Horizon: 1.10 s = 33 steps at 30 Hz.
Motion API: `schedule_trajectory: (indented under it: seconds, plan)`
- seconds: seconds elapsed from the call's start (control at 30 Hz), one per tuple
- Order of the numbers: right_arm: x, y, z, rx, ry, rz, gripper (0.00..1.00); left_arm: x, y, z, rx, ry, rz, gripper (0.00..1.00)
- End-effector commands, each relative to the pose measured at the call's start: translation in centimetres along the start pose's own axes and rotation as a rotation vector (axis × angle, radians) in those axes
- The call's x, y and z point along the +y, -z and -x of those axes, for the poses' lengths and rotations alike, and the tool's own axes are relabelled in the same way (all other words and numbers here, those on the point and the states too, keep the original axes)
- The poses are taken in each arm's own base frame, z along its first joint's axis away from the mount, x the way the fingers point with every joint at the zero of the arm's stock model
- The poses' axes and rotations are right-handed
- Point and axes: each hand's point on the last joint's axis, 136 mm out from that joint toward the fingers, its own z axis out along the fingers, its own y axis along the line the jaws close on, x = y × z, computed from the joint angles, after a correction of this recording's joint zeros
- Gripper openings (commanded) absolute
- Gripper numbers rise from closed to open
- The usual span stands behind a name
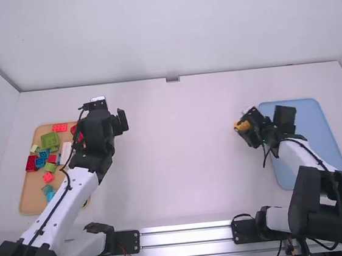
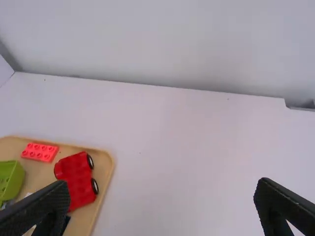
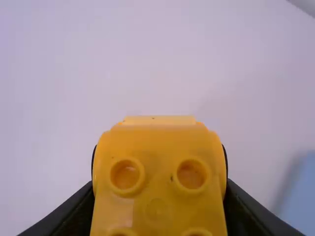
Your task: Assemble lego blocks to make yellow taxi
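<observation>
Right pincer (image 1: 242, 124) grips a yellow block (image 3: 157, 147) above open table (image 1: 180, 157), seemingly near the tray edge (image 1: 287, 102).

White tubular links (image 1: 79, 188), chunky black joints (image 1: 306, 199), thin black cables (image 1: 56, 207)

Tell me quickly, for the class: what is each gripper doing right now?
Left gripper: open, holding nothing.
Right gripper: closed on a yellow taxi piece with studs.

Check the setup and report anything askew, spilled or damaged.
Nothing stands out: the yellow block sits evenly gripped in the right tool, and the red wheeled piece rests inside the tan tray.
</observation>
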Motion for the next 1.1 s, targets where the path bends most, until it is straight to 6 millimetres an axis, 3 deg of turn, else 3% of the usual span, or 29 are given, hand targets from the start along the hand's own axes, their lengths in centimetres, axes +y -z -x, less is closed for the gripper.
schedule_trajectory:
  seconds: [0.0,0.13,0.37,0.47,0.57,0.63,0.67,0.7,0.73,0.77,0.8,0.93,1.07]
  plan:
    - [-3.8,1.7,-1.5,-0.007,-0.172,-0.105,0.37,-0.5,-0.3,-1.9,0.003,-0.106,-0.033,0.99]
    - [-6.5,2.4,-3.8,-0.025,-0.261,-0.167,0.41,-1.3,-0.6,-3.0,-0.064,-0.093,-0.088,0.99]
    - [-9.9,1.4,-9.1,0.057,-0.416,-0.285,0.4,-3.4,-0.1,-4.9,-0.084,-0.155,-0.228,0.99]
    - [-10.9,0.4,-12.0,0.104,-0.497,-0.33,0.37,-3.5,-0.1,-5.2,-0.069,-0.13,-0.233,0.99]
    - [-11.0,0.1,-13.3,0.111,-0.525,-0.33,0.38,-3.4,-0.1,-5.2,-0.07,-0.131,-0.232,0.99]
    - [-11.1,0.2,-14.3,0.123,-0.549,-0.333,0.43,-3.5,-0.1,-5.2,-0.069,-0.131,-0.233,0.99]
    - [-11.0,0.3,-14.6,0.128,-0.565,-0.332,0.5,-3.5,-0.1,-5.3,-0.066,-0.132,-0.233,0.99]
    - [-11.1,0.5,-14.8,0.126,-0.595,-0.338,0.66,-3.5,-0.1,-5.4,-0.06,-0.134,-0.233,0.99]
    - [-11.2,0.5,-14.8,0.125,-0.599,-0.339,0.69,-3.5,-0.1,-5.5,-0.059,-0.135,-0.233,0.99]
    - [-11.3,0.6,-14.9,0.121,-0.624,-0.346,0.88,-3.8,0.0,-5.7,-0.053,-0.155,-0.241,0.99]
    - [-11.3,0.8,-14.9,0.118,-0.637,-0.35,0.99,-4.0,0.1,-5.8,-0.053,-0.18,-0.247,0.99]
    - [-11.5,1.7,-13.8,0.094,-0.684,-0.364,0.99,-5.3,0.6,-5.9,-0.067,-0.259,-0.278,0.99]
    - [-11.2,2.4,-11.1,0.059,-0.653,-0.362,0.99,-6.3,1.3,-5.8,-0.078,-0.276,-0.306,0.99]
